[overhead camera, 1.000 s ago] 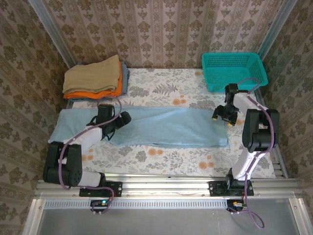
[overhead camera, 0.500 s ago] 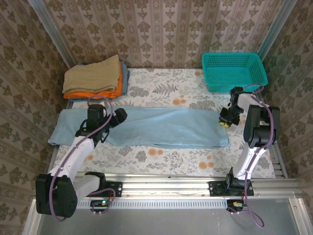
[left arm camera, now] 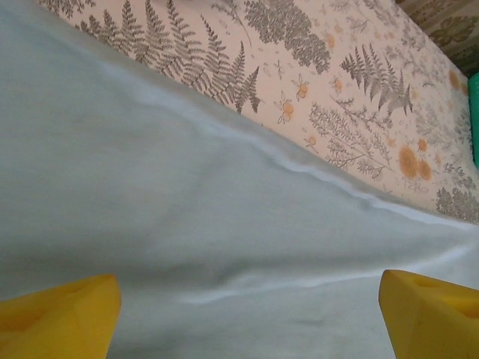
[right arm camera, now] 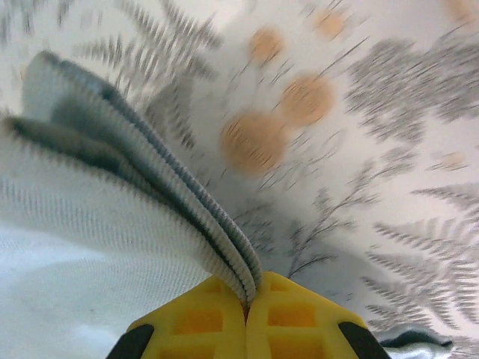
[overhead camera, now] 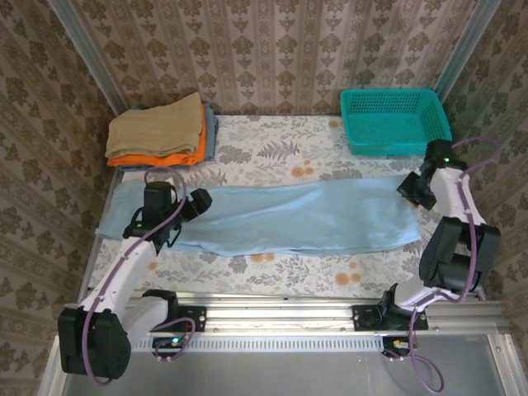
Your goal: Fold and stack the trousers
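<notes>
- Top view: the trousers (overhead camera: 289,216) are lying flat across the middle of the desk (overhead camera: 272,148), stretched lengthwise from the left side to the right side as one long pale blue strip.
- Top view: the left gripper (overhead camera: 198,202) is sitting over the left part of the trousers, pointing right along the cloth. I cannot tell from here whether it is touching.
- Top view: the right gripper (overhead camera: 410,188) is reaching to the far right corner of the trousers, just in front of the teal basket (overhead camera: 396,120).
- Top view: a tan folded garment (overhead camera: 157,128) is resting on an orange folded garment (overhead camera: 169,154) at the far left corner, apart from the trousers.
- Left wrist view: the left gripper (left arm camera: 247,314) is standing wide apart, its yellow fingertips (left arm camera: 67,310) sitting at either side with nothing between them but the trousers (left arm camera: 187,224) below. The cloth's far edge is running diagonally against the fern-printed desk (left arm camera: 337,90).
- Right wrist view: the right gripper (right arm camera: 247,307) is pressing together, clamping a ribbed edge of the trousers (right arm camera: 90,247). The cloth is rising up and leftward from the pinch above the desk (right arm camera: 359,149), which is looking blurred.
</notes>
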You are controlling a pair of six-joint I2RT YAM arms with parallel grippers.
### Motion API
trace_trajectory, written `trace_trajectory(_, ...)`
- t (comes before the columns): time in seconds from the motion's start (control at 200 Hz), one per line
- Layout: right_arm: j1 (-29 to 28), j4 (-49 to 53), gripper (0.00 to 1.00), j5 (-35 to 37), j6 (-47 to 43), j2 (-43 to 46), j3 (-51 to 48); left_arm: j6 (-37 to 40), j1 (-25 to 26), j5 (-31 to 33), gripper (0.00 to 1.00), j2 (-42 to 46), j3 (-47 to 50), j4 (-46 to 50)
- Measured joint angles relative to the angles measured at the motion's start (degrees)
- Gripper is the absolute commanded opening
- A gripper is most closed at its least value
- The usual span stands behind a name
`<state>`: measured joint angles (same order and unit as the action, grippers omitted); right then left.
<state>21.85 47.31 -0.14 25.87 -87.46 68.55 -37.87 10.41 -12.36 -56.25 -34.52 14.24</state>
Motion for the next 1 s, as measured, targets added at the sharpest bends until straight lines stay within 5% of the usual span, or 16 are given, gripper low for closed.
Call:
trace_trajectory(0.16,1.64,0.07,0.0,0.63,0.94,-1.64,3.8,-0.02,1.75,0.13,0.89,-0.15,0.07,0.5)
trace_trajectory(0.34,-3.04,0.81,0.0,-0.31,1.18,-1.73,3.82,-0.07,4.63,0.81,0.88,-0.68,0.48,0.37)
trace_trajectory(0.74,-31.56,2.32,0.0,-2.14,8.81,5.03,3.8,-0.22,5.31,1.86,0.89,-1.2,1.9,0.63)
trace_trajectory(1.0,-47.84,1.77,0.0,-1.95,15.58,-2.73,9.51,-0.2,5.31,1.86,0.9,1.49,2.29,2.34)
